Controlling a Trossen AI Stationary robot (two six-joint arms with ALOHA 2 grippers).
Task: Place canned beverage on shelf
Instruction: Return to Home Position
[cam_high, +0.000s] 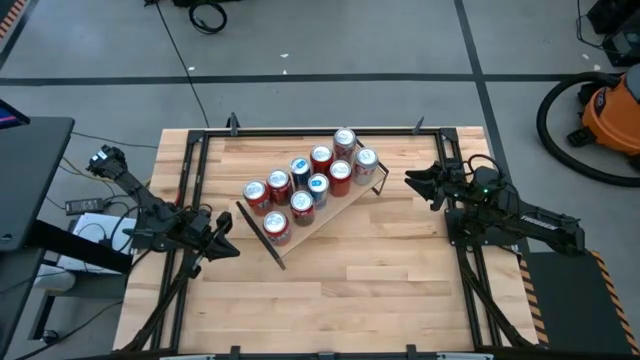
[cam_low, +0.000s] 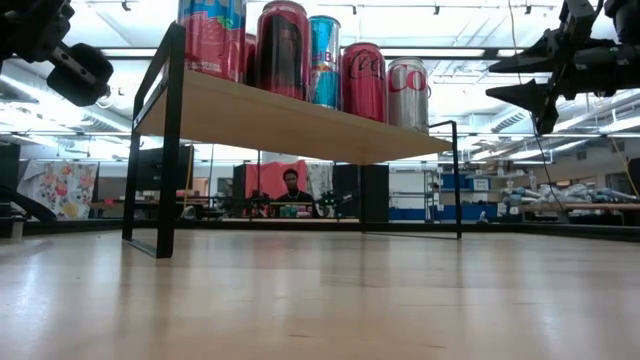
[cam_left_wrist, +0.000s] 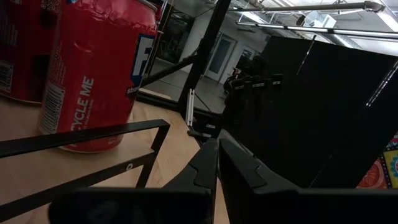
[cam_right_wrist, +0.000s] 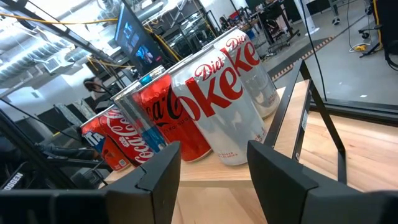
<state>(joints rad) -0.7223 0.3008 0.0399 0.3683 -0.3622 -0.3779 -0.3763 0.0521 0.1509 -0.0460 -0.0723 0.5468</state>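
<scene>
The shelf (cam_high: 335, 207), a light-wood board on thin black wire legs, stands slantwise in the middle of the table. Several cans (cam_high: 310, 180) stand upright on its top (cam_low: 290, 125). My left gripper (cam_high: 228, 242) is shut and empty near the shelf's left end. Its wrist view shows the shut fingers (cam_left_wrist: 217, 163) short of a red can (cam_left_wrist: 93, 74) and the black wire leg (cam_left_wrist: 93, 134). My right gripper (cam_high: 411, 180) hangs open and empty off the shelf's right end. A Diet Coke can (cam_right_wrist: 217, 106) stands beyond the gap between its fingers (cam_right_wrist: 214, 167).
Black frame rails (cam_high: 196, 180) run along the tabletop's left and right sides under the arms. Bare wood (cam_high: 340, 300) lies between the shelf and the near edge. A person (cam_low: 292, 190) sits in the room beyond the table. An orange vacuum (cam_high: 610, 110) stands on the floor.
</scene>
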